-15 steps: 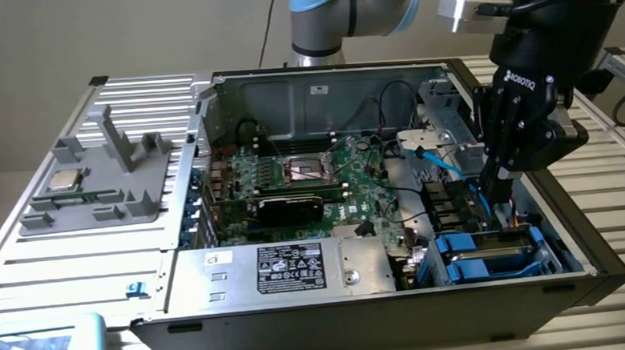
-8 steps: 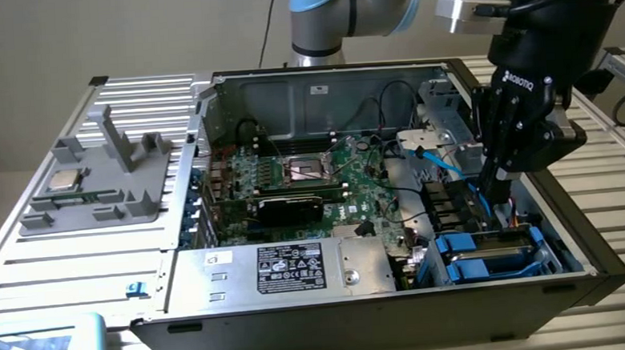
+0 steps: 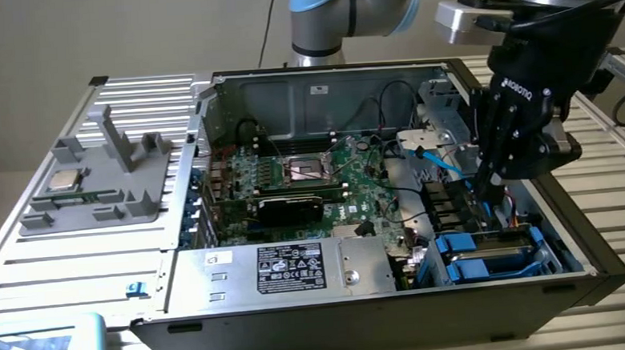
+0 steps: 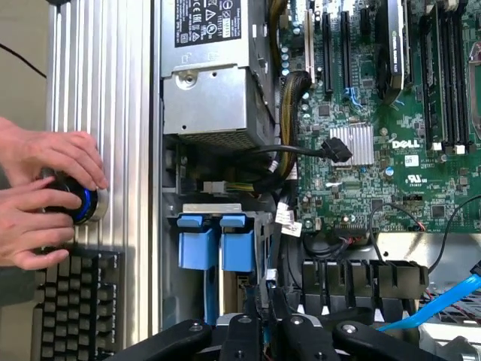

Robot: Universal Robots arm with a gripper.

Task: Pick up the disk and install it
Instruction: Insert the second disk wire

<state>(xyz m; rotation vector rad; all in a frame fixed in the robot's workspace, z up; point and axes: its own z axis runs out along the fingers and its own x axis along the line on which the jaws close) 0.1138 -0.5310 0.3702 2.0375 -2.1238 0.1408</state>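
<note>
1. The gripper [image 3: 492,183] hangs over the right side of the open computer case [image 3: 198,141] as the exterior view shows it, its black fingers [image 3: 491,178] drawn close together and pointing down into the drive bay area. In the wrist view the fingers [image 4: 242,335] converge near the blue tabs; they appear closed, and whether they pinch anything I cannot tell.
2. One disk [image 3: 488,252] sits in the bay at the near right corner of the case, silver top framed by its bright blue bracket, just below the fingertips. In the wrist view two blue bracket tabs [image 4: 216,241] stand side by side at the bay's edge.
3. One motherboard [image 3: 313,183] lies flat in the middle of the case, with one empty processor socket [image 3: 310,169].
4. One silver power supply box [image 3: 285,269] with a black label sits at the near left of the case, beside the disk bay.
5. One grey fixture [image 3: 94,182] rests on the slatted table [image 3: 50,269] at the exterior view's left, carrying one small square processor chip [image 3: 62,181].
6. Two hands [image 4: 41,192] of a person rest on a round blue-lit knob [image 4: 79,204] on the table, next to one black keyboard [image 4: 75,308].
7. One light blue flat cable [image 3: 440,162] runs inside the case near the gripper.
</note>
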